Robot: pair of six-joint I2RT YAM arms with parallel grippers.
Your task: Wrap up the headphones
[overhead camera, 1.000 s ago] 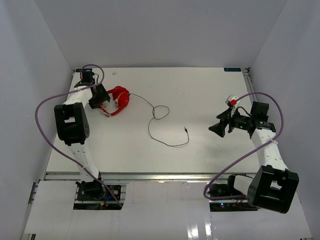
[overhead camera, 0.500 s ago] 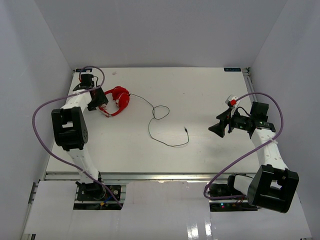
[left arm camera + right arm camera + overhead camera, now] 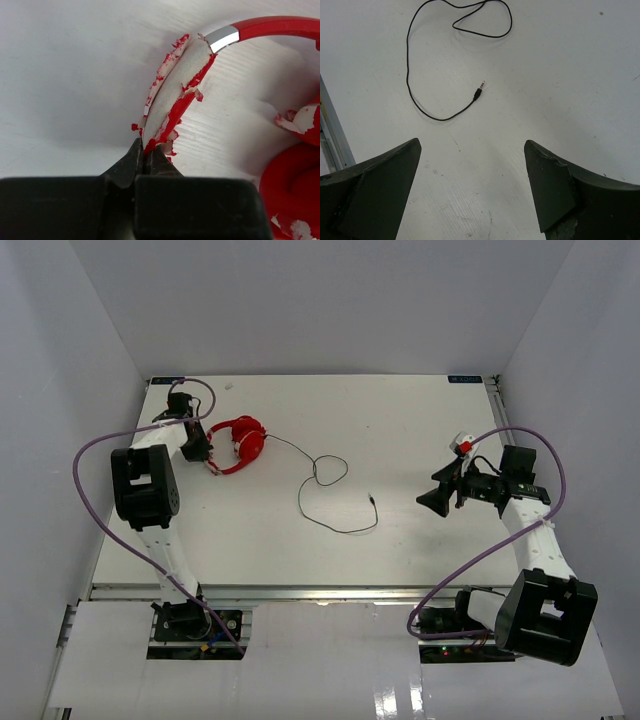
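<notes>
White tabletop point(image 3: 400, 420) is filling the middle of the overhead view. At its upper left, the left gripper point(image 3: 197, 448) is pinching fully shut on the headphones point(image 3: 245, 440). In the left wrist view its black jaws are meeting at the lower centre on the flaking red-and-white padding of the headband point(image 3: 175, 100). At the right of the overhead view, the right gripper point(image 3: 436, 498) is hanging wide open above bare table and holding nothing. The thin black cable point(image 3: 320, 475) is trailing from the headphones toward the centre, looping, and ending in the plug point(image 3: 372, 500), which is lying loose, well apart from both grippers. A second earlier the left jaws were standing open by the headband. Now the headphones are sitting slightly further right, the cable loop is lying shifted with them, and the right gripper is keeping its place.
</notes>
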